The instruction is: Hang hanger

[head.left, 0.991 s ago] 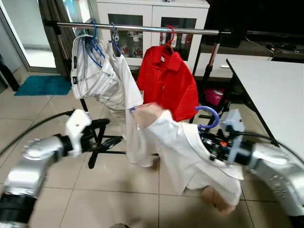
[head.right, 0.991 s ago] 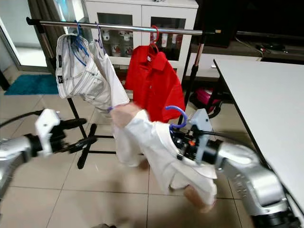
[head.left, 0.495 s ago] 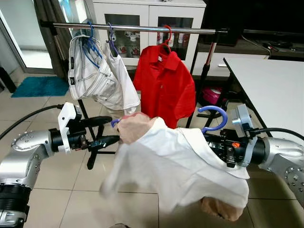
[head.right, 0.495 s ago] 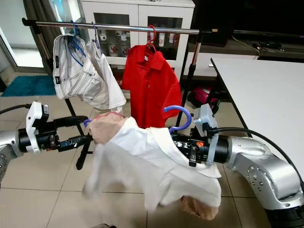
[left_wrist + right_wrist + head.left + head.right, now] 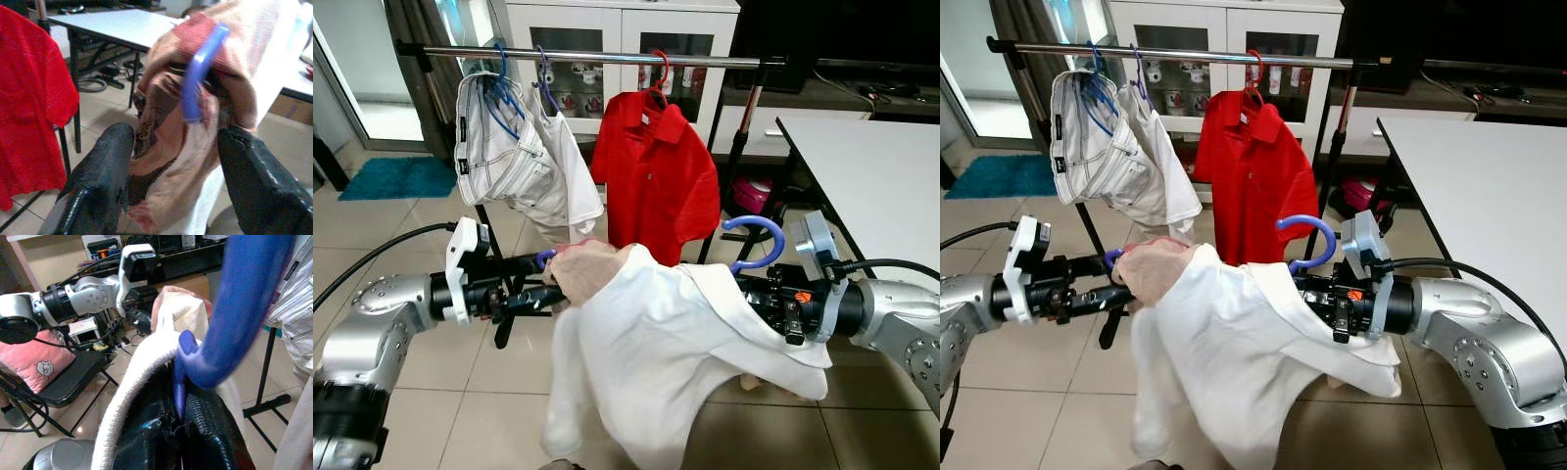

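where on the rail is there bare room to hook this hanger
The rail is bare between the red shirt's hook and the right post, and in a shorter gap between that hook and the white clothes. The left end is crowded with blue hangers. The right hand grips the blue hanger; the left hand is at its other end.

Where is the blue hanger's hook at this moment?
In the left eye view the blue hanger's hook stands above the right gripper, right of centre, below the rail and just right of the red shirt.
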